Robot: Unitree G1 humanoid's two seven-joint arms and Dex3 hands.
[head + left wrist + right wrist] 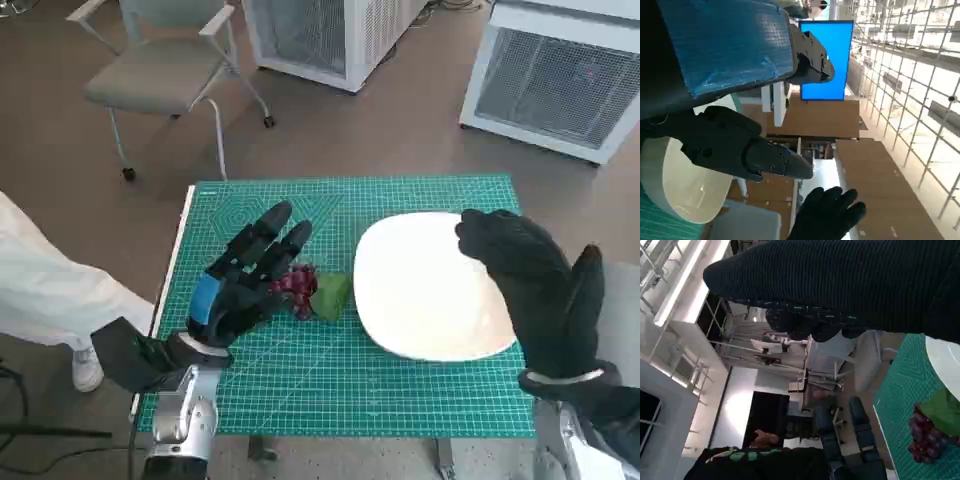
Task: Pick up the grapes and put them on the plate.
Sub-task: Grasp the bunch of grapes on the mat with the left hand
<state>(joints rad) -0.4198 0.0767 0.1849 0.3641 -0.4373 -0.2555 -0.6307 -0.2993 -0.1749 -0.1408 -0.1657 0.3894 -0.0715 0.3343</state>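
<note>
The grapes (297, 287), a dark red bunch with a green leaf (332, 296), lie on the green mat (350, 380) just left of the white plate (425, 290). My left hand (245, 282) hovers at the bunch's left side with its fingers stretched out and apart, holding nothing. My right hand (540, 290) hangs over the plate's right edge, fingers spread, empty. In the right wrist view the grapes (926, 439) and leaf (942, 410) lie beside the plate's rim (946, 360), with the left hand's fingers (860, 432) close by. The left wrist view shows the plate (680, 185) and the gloved right hand (826, 216).
A person's white-clad leg (50, 290) and shoe (86, 368) stand at the table's left. A grey chair (160, 70) and two white grilled units (330, 35) (560, 75) stand beyond the table. A person (757, 460) shows in the right wrist view.
</note>
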